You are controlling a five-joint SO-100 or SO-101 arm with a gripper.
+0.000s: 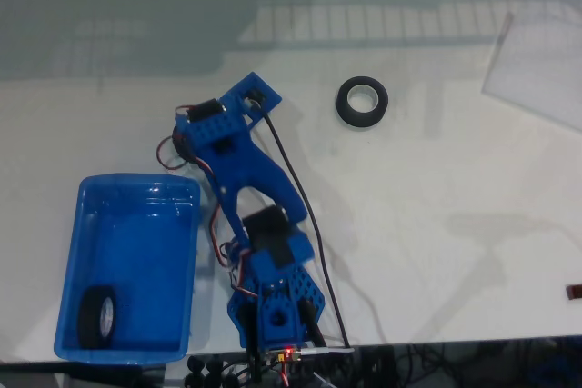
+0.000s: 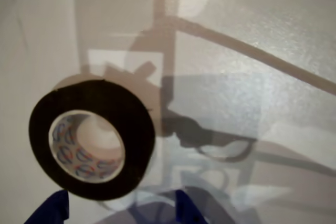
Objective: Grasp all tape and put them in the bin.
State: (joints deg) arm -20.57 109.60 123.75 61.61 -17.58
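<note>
Gripper poised near tape

White glossy table. Translucent sheet, lying flat at the right edge of the fixed view. Small dark object at the far right edge, too small to identify.

No readable text anywhere that we can find.
In the wrist view we see small blue-and-red round marks printed around the pale inner core of the tape roll just ahead of the jaws, but they are too blurred for us to read as any brand or word.
</note>
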